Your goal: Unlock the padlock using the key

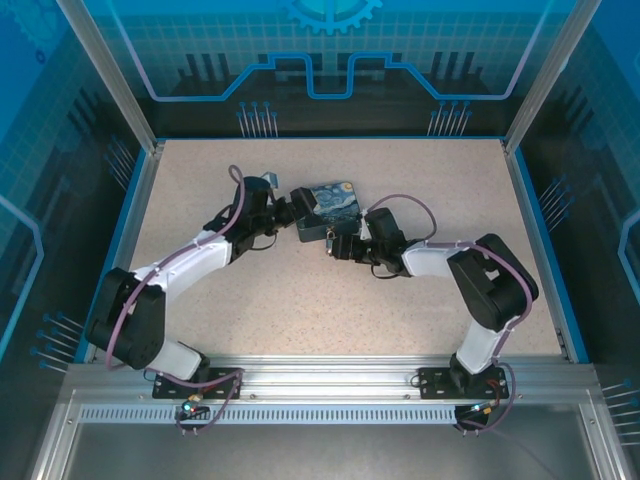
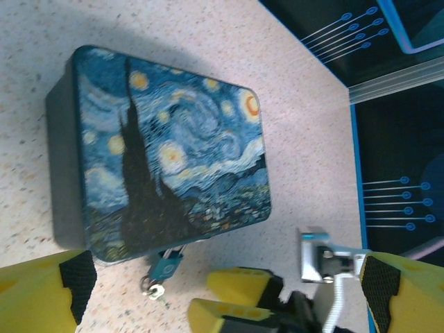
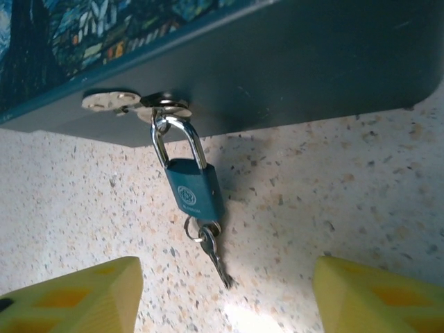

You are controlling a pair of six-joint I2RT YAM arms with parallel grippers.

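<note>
A blue swirl-printed box (image 2: 173,146) lies on the speckled table. A teal padlock (image 3: 194,191) hangs by its silver shackle from the box's hasp (image 3: 163,104) and rests on the table. The small key (image 3: 216,255) lies on a ring at the padlock's bottom end, its blade pointing away from the lock. My right gripper (image 3: 222,298) is open just below the key, its yellow fingers (image 3: 69,298) wide apart and touching nothing. My left gripper (image 1: 297,218) stands open beside the box's left end, holding nothing. In the left wrist view the padlock (image 2: 166,263) and key (image 2: 156,291) lie next to the right gripper (image 2: 200,296).
The table (image 1: 430,180) is walled by blue side rails (image 1: 540,240) and a printed back panel (image 1: 330,60). Both arms reach in toward the box at mid-table, their wrists close together. Open tabletop lies to the far left and far right.
</note>
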